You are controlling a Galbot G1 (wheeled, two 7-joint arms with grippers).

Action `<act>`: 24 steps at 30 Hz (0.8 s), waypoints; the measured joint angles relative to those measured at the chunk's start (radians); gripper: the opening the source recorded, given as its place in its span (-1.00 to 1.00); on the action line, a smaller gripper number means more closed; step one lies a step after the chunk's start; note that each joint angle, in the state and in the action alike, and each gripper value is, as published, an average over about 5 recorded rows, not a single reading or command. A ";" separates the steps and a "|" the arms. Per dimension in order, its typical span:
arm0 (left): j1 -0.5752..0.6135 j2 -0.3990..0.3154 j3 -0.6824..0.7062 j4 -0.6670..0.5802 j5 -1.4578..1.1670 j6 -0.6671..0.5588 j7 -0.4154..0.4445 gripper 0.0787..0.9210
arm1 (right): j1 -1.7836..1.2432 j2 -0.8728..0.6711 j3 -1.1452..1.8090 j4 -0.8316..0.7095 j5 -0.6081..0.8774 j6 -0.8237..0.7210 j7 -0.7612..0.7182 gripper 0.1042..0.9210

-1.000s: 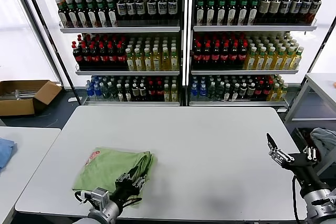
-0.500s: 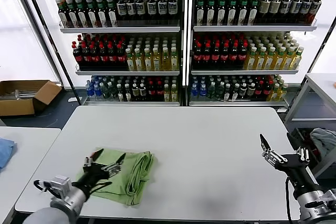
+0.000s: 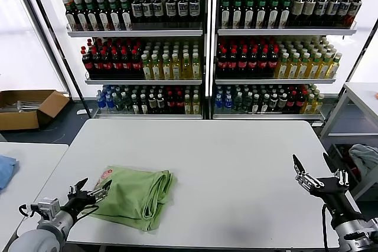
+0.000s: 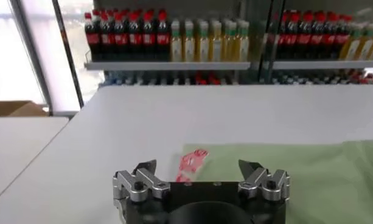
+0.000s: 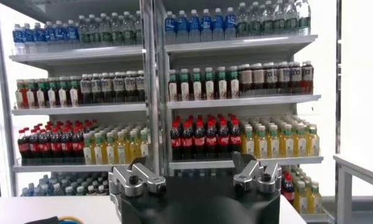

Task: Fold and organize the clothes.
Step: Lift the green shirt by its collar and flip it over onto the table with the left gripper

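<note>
A light green shirt (image 3: pixel 133 195) lies folded on the white table (image 3: pixel 236 169) at the front left, its red-and-white logo (image 3: pixel 105 174) showing at the left edge. My left gripper (image 3: pixel 90 189) is open and empty, low at the shirt's left edge, just off the cloth. In the left wrist view the shirt (image 4: pixel 296 176) and the logo (image 4: pixel 191 164) lie just beyond the open gripper (image 4: pixel 198 165). My right gripper (image 3: pixel 312 168) is open and empty at the table's front right, away from the shirt. In the right wrist view it (image 5: pixel 194 163) faces the shelves.
Shelves of bottles (image 3: pixel 201 45) stand behind the table. A second table (image 3: pixel 26 169) sits at the left with a blue cloth (image 3: pixel 5 169) on it. A cardboard box (image 3: pixel 26 108) lies on the floor at the left. Grey cloth (image 3: pixel 365 157) lies at the far right.
My left gripper has let go of the shirt and drawn back to the left, off the cloth. The shirt lies flatter. My right gripper has shifted slightly.
</note>
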 measured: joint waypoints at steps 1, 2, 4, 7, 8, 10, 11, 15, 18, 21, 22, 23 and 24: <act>-0.004 0.000 0.004 0.010 0.000 0.000 0.003 0.77 | -0.002 0.000 0.003 -0.001 0.000 0.001 0.000 0.76; -0.007 -0.001 0.008 0.019 0.000 0.000 0.006 0.77 | -0.003 -0.001 0.005 -0.003 0.000 0.002 0.000 0.76; -0.015 -0.004 0.017 0.037 -0.001 0.000 0.011 0.76 | -0.005 -0.002 0.009 -0.005 0.000 0.005 -0.001 0.76; -0.031 -0.011 0.034 0.066 -0.003 0.000 0.015 0.66 | -0.006 -0.005 0.014 -0.007 0.000 0.007 -0.001 0.76; -0.036 -0.013 0.041 0.076 -0.003 -0.001 0.016 0.59 | -0.006 -0.005 0.017 -0.009 0.000 0.008 -0.001 0.76; -0.045 -0.018 0.051 0.092 -0.003 -0.004 0.018 0.47 | -0.009 -0.007 0.021 -0.011 0.002 0.010 -0.002 0.76; -0.048 -0.021 0.054 0.098 -0.003 -0.006 0.018 0.39 | -0.011 -0.007 0.023 -0.012 0.003 0.011 -0.002 0.76; -0.052 -0.032 0.061 0.110 -0.002 -0.013 0.017 0.14 | -0.017 -0.009 0.030 -0.018 0.009 0.017 -0.004 0.76; -0.051 -0.042 0.063 0.115 -0.002 -0.022 0.012 -0.05 | -0.018 -0.008 0.032 -0.022 0.011 0.021 -0.005 0.76; -0.046 -0.054 0.063 0.115 -0.003 -0.033 0.005 -0.25 | -0.016 -0.007 0.031 -0.024 0.012 0.023 -0.005 0.76; -0.043 -0.059 0.062 0.115 -0.003 -0.037 0.001 -0.33 | -0.015 -0.007 0.030 -0.025 0.012 0.024 -0.005 0.76; -0.041 -0.065 0.062 0.113 -0.003 -0.041 -0.003 -0.40 | -0.014 -0.007 0.029 -0.025 0.013 0.024 -0.004 0.76; -0.038 -0.070 0.061 0.112 -0.001 -0.046 -0.008 -0.46 | -0.013 -0.007 0.028 -0.026 0.013 0.024 -0.004 0.76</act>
